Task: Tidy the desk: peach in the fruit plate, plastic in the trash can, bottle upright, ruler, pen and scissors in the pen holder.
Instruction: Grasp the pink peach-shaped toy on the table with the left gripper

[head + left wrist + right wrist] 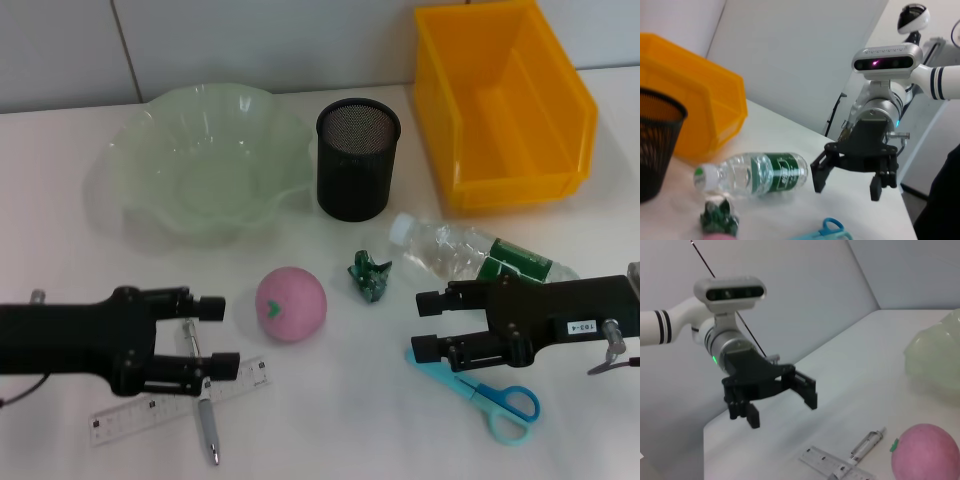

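Nothing looks tidied yet on the white tabletop (60, 200).

The black mesh pen holder (358, 160) stands in the middle, and it looks like it has nothing in it. Just left of the pen holder sits the pale green fruit plate (205, 160), with no fruit in it. Right of the pen holder is the yellow bin (500, 100), which I think is the trash can. It looks bare inside too.

The pink peach (291, 303) lies on the tabletop in front of the pen holder, a bit to the left. The small green bit of plastic (368, 276) lies in front of the pen holder too, just right of the peach. The bottle (480, 254) is on its side, in front and to the right of the pen holder, with its white cap pointing left.

The ruler (180, 401) and the pen (200, 390) lie crossed, far in front and left of the pen holder. The blue scissors (480, 392) lie far in front and right of it.

The left claw (222, 335) hangs over the ruler and pen, wide apart and holding nothing. The right claw (428, 324) hangs by the scissors and bottle, also spread apart with nothing in it.

So all six jobs are left to do.
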Controlling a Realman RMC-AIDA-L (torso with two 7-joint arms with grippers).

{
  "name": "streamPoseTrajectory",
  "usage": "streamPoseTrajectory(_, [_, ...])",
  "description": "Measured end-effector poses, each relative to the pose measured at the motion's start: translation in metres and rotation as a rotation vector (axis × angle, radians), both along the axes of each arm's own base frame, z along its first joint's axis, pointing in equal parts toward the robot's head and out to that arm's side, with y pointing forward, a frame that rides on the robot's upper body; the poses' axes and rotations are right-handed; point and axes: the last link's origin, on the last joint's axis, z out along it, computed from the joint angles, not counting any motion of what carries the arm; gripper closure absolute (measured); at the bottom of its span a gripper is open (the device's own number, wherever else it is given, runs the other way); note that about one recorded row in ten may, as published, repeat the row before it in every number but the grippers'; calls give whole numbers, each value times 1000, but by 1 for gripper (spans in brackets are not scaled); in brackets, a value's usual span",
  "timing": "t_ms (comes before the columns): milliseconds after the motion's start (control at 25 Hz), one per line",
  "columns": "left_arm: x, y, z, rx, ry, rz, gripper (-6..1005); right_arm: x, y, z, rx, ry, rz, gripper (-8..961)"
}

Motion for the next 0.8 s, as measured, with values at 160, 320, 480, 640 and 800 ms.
streamPoseTrajectory(160, [22,20,4,52,53,-97,219,1,0,2,2,-3,-1,180])
streamPoseTrajectory(320, [29,27,3,65,89,-130,225,1,1,3,3,-6,0,180])
streamPoseTrajectory(480, [70,57,-13,83,291,-306,231,1,1,4,3,-7,-1,181])
streamPoseTrajectory(640, [89,70,-26,77,424,-371,237,1,2,4,2,-7,-1,181])
streamPoseTrajectory(800, [103,79,-48,63,533,-426,243,-2,4,5,12,5,2,181])
